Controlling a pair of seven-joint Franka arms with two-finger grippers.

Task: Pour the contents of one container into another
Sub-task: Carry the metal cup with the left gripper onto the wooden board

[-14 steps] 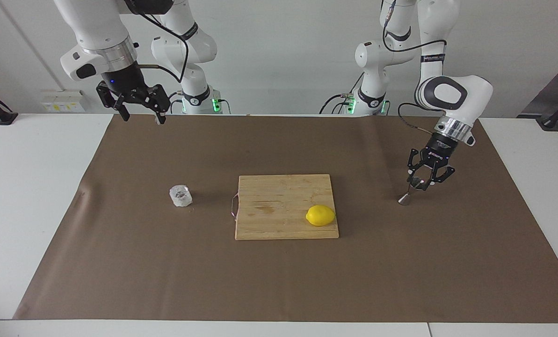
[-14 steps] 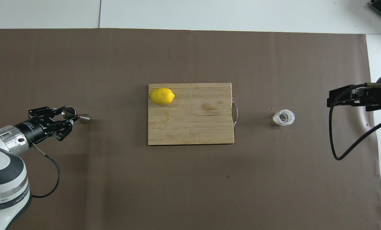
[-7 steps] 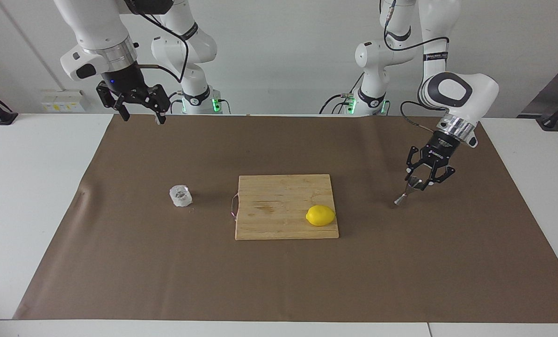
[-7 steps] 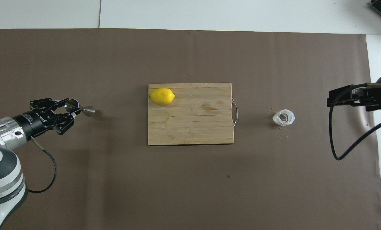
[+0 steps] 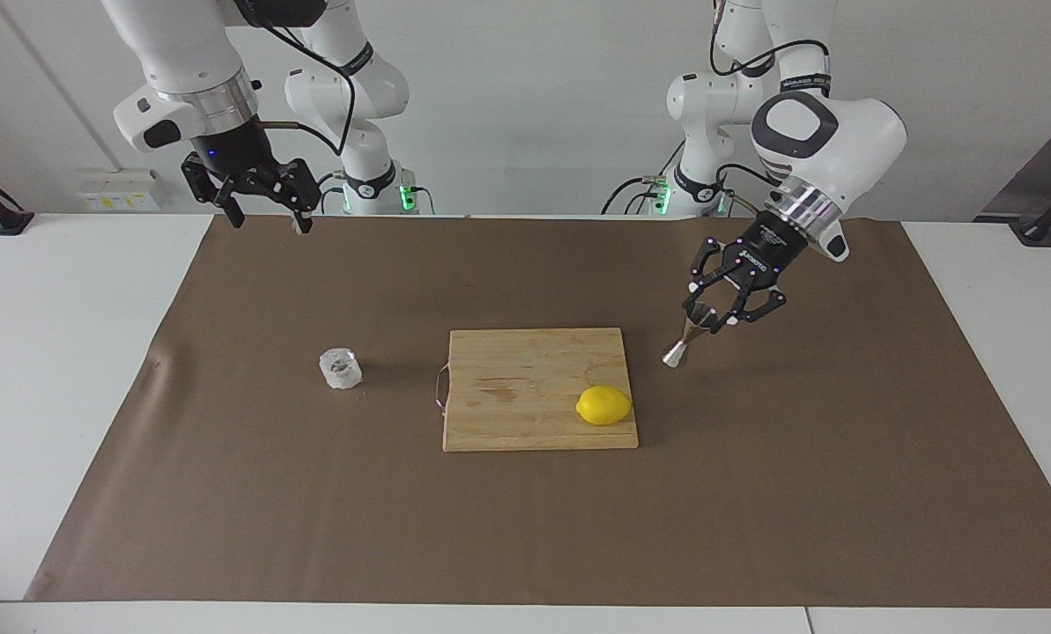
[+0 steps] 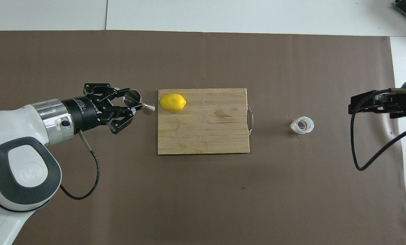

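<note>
The clear faceted glass cup [image 5: 340, 368] stands on the brown mat toward the right arm's end of the table, beside the cutting board's handle; it also shows in the overhead view [image 6: 302, 125]. My left gripper [image 5: 710, 319] is shut on the steel hourglass jigger [image 5: 685, 339] and holds it tilted in the air over the mat, just off the board's edge at the left arm's end. The overhead view shows this gripper [image 6: 131, 103] and the jigger [image 6: 140, 103] beside the lemon. My right gripper [image 5: 267, 220] is open and empty, raised over the mat's edge by the robots, and waits [image 6: 356, 103].
A wooden cutting board [image 5: 525, 387] lies mid-table on the mat [image 6: 206, 132]. A yellow lemon [image 5: 603, 405] lies on the board's corner toward the left arm's end [image 6: 172, 102]. A few crumbs lie around the glass cup.
My left gripper has lifted the jigger and carried it toward the cutting board, and is still moving. The right arm and the glass cup have not moved.
</note>
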